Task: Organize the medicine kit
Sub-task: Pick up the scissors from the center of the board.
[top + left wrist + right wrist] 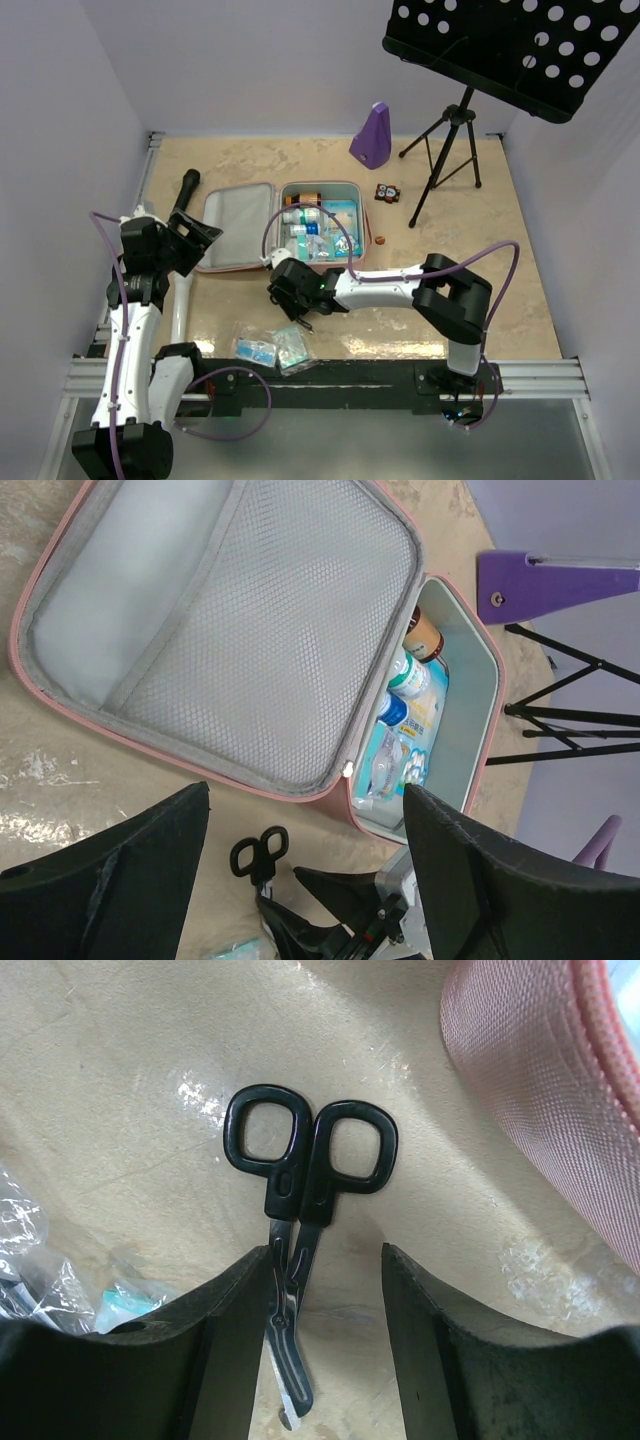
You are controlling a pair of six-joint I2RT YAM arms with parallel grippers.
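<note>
We see the medicine kit (238, 225) lying open near the middle of the table. Its mesh-lined lid lies flat toward 9 o'clock, and its tray toward 3 o'clock holds bottles and packets. At the kit's 6 o'clock, black-handled scissors (300, 1210) rest on the tabletop just beside the pink shell. The right gripper (330, 1290) sits low over them with its fingers spread. The blades lie in the gap between the fingers, closest to the one on the left of the wrist view. At the lid's 9 o'clock the left gripper (195, 235) hovers with its fingers spread wide, holding nothing. Clear plastic packets (270, 350) lie at 6 o'clock by the near edge. A purple metronome-shaped object (371, 135) stands at the kit's 1 o'clock.
</note>
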